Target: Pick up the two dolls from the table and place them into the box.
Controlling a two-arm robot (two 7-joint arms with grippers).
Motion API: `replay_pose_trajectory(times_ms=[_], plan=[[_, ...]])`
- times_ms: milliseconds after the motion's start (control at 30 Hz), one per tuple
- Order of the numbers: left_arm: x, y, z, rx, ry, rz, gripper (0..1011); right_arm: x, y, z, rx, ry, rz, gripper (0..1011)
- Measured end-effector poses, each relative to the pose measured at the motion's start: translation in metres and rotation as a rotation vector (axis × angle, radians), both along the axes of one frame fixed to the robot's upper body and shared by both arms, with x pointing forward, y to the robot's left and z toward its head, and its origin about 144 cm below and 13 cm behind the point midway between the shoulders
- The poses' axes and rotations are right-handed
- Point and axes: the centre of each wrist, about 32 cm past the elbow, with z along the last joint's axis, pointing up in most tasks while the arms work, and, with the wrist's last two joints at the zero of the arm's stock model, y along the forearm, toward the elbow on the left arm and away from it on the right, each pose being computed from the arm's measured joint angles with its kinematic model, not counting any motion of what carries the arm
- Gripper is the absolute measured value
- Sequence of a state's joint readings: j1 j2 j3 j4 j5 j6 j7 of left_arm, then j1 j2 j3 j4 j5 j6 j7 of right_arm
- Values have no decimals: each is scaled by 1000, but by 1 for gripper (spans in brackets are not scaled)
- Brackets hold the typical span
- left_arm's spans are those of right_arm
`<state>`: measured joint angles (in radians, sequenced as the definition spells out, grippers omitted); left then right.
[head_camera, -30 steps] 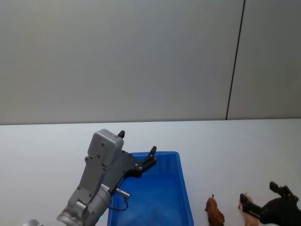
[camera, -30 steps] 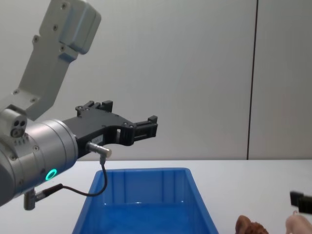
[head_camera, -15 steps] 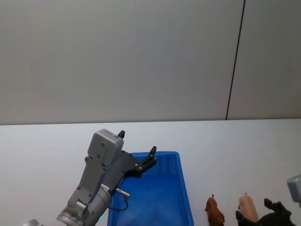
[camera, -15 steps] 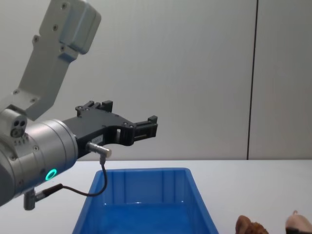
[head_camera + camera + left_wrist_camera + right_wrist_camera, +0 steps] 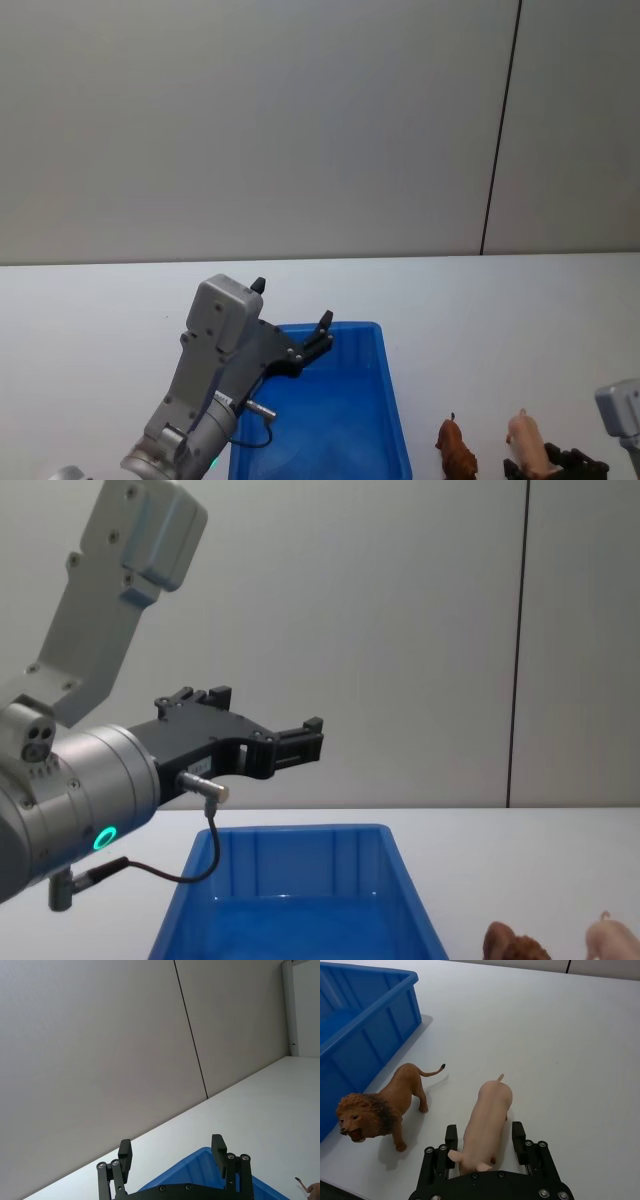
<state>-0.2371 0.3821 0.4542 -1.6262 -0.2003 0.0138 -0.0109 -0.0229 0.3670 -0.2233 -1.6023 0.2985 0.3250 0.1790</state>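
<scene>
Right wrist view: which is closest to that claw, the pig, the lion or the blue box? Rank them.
1. The pig, between the right gripper's open fingers.
2. The lion, beside the pig, toward the box.
3. The blue box, beyond the lion.

Tally by kind, quick pass.
Toy animals: 2 total, i.e. 1 pale pink pig (image 5: pixel 487 1110) + 1 brown lion (image 5: pixel 385 1105) w/ dark mane. Blue open-top box (image 5: pixel 396 410): 1. White table (image 5: pixel 500 330): 1. Grippers: 2, i.e. left gripper (image 5: pixel 171 1144) + right gripper (image 5: pixel 485 1130), 2 black fingers ea., so 4 fingers altogether. Back wall: 1 dark vert. seam (image 5: pixel 500 130), 2 panels.
</scene>
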Motion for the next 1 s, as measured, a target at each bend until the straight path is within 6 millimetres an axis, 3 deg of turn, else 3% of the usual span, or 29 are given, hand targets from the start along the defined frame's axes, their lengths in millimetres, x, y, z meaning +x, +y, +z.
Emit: replay_pose_trajectory(times_ms=[333, 633, 1000], plan=[[0, 0, 0, 0, 0, 0, 1001, 3, 0, -2, 4, 2, -8, 379], [0, 0, 0, 0, 0, 0, 1002, 6, -1, 4, -6, -62, -15, 361], [0, 0, 0, 0, 0, 0, 1002, 20, 4, 32, 5, -191, 47, 362]])
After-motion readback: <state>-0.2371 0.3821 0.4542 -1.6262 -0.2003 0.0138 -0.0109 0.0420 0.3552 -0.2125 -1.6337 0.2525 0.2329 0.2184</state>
